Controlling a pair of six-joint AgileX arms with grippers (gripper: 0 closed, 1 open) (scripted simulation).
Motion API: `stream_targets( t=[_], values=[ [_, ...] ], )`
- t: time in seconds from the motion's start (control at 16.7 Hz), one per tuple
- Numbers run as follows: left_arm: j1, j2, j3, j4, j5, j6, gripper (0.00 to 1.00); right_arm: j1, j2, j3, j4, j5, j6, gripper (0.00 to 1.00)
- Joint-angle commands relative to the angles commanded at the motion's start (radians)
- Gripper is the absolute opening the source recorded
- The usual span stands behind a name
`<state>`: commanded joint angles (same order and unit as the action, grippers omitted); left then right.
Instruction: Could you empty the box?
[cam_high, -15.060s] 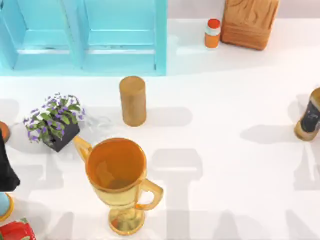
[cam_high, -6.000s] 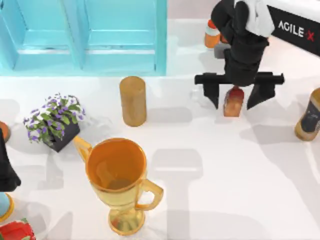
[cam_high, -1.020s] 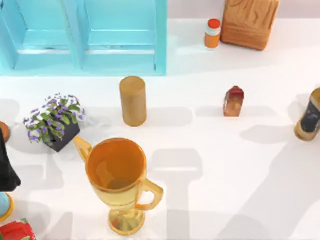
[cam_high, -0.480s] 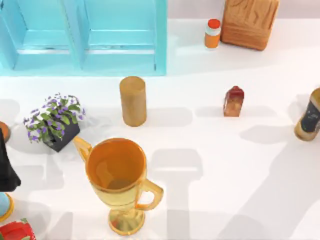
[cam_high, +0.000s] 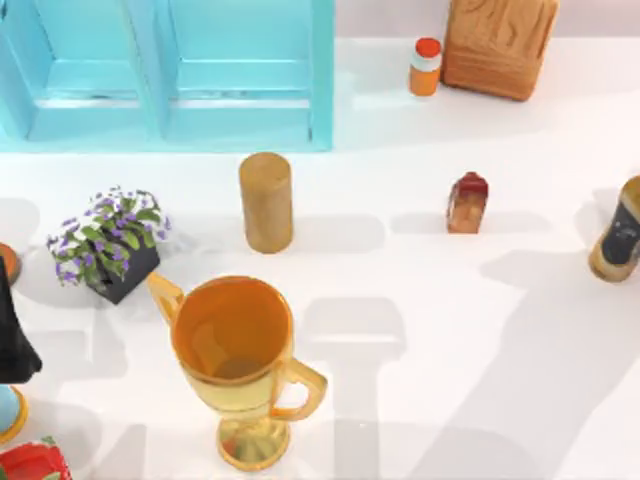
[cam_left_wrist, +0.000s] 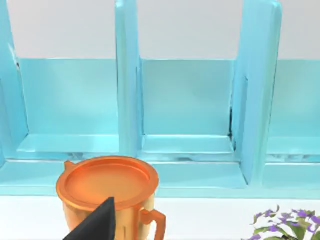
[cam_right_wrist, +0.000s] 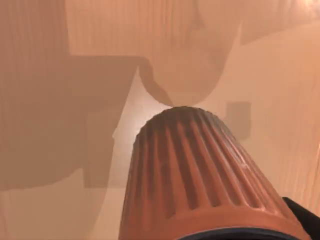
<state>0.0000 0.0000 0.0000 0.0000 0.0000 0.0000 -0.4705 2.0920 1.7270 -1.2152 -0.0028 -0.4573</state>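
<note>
Red bottle (cam_high: 467, 202) now stands mid-table toward right edge, out of wooden box (cam_high: 498, 45). R gripper (cam_right_wrist: 301, 216) is close by orange-capped bottle (cam_high: 425, 66), prob. next. L arm (cam_high: 12, 335) parked at left edge. Fingers' opening: can't tell.

A turquoise shelf unit (cam_high: 165, 70) fills the upper left; below it, a golden-orange trophy cup (cam_high: 235, 350) and purple-flowered plant (cam_high: 108, 240); a ribbed orange cap (cam_right_wrist: 200, 180).
</note>
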Motion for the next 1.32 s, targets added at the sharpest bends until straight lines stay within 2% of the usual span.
stream_targets(
  t=[0.42, 0.78, 1.02, 1.32],
  values=[
    [0.0, 0.0, 0.0, 0.0, 0.0, 0.0, 1.0, -0.007, -0.016, 0.312, -0.323, 0.002, -0.002, 0.0],
    [0.0, 0.0, 0.0, 0.0, 0.0, 0.0, 1.0, -0.001, -0.016, 0.328, -0.341, 0.002, 0.002, 0.0],
    [0.0, 0.0, 0.0, 0.0, 0.0, 0.0, 1.0, 0.103, -0.074, 0.222, -0.309, 0.011, 0.107, 0.0],
    [0.0, 0.0, 0.0, 0.0, 0.0, 0.0, 1.0, 0.409, -0.235, -0.112, -0.191, 0.029, 0.413, 0.0]
  ],
)
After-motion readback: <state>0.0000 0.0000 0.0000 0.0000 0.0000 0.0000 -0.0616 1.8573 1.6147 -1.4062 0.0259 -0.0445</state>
